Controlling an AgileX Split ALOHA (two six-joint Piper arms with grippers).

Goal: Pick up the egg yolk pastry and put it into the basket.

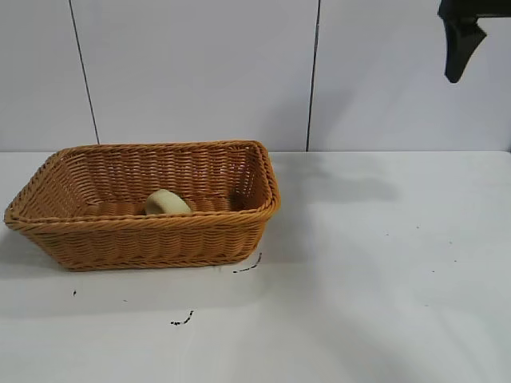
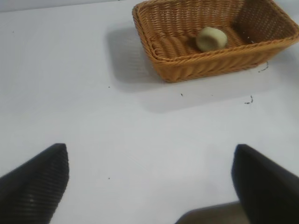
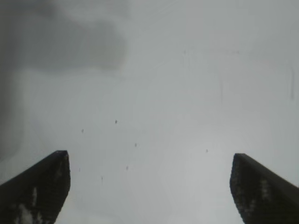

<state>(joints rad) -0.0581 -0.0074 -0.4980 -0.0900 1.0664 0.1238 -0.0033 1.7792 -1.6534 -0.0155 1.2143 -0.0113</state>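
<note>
1. Nearest the exterior camera, the white counter (image 1: 375, 303) is bare apart from a few small dark specks and scuffs.
2. Beyond that, toward the left side of the counter, stands the basket (image 1: 152, 239), an orange-brown wicker rectangle with flared sides and a braided rim.
3. Inside it the egg yolk pastry (image 1: 166, 203) lies on the woven floor, near the front wall and roughly mid-length, tipped partly on its edge; nothing else shows in the basket.
4. Judged from this, the task looks essentially finished: the pastry is in the basket and no claw touches it. What remains, at most, is for the arm to clear away and park.
5. Farther back and high at the upper right, the right claw (image 1: 459, 40) hangs well apart from the basket; its wrist view shows its fingers spread wide over bare counter, holding nothing.
6. The left claw (image 2: 149, 186) also stands spread and empty, looking across open counter toward the basket.
</note>
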